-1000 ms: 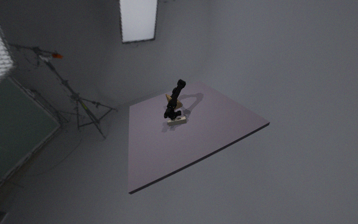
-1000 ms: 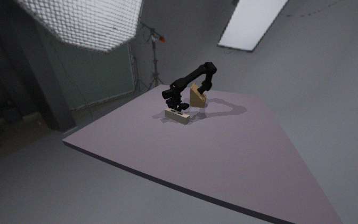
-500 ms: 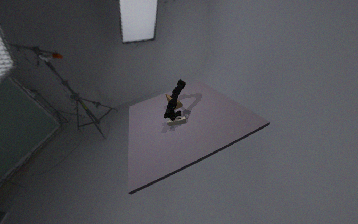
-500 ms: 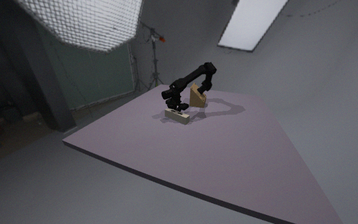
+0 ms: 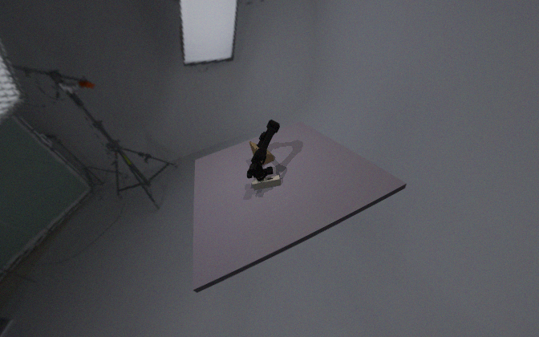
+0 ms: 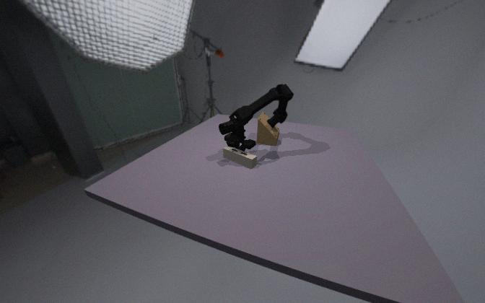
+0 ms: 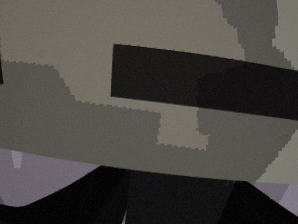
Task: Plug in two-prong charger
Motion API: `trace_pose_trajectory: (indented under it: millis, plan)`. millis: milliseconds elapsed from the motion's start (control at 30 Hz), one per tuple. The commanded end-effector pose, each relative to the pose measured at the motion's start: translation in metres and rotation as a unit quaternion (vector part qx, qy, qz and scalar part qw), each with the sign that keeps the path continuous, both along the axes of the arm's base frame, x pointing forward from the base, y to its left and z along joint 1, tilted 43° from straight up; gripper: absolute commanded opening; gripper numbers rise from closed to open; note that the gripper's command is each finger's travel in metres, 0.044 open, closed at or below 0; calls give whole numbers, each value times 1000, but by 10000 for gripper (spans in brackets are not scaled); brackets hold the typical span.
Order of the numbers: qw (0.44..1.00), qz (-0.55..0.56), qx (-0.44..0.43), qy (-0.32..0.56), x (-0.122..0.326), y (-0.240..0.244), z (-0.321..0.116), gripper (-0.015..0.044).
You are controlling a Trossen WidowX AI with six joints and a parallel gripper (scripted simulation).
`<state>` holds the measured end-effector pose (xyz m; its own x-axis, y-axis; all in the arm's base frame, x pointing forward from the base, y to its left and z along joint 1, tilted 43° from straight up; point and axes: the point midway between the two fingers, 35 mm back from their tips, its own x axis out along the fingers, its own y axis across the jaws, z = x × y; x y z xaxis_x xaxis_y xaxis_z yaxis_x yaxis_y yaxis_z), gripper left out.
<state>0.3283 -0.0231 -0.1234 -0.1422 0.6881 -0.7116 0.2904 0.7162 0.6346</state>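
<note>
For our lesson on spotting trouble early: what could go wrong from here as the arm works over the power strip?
The gripper is shut on something the views barely show, so a tilted grip could go unnoticed. It works close above the power strip, which nothing visible clamps; a push might shift it.
</note>
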Motion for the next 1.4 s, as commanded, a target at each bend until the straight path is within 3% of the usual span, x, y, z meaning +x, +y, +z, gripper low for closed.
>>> trace_pose_trajectory:
  millis: [0,1367]
  plan:
    - [1000,-2,-3,-17,7,-1,-2,0]
    - [1000,-2,-3,-17,7,-4,2,0]
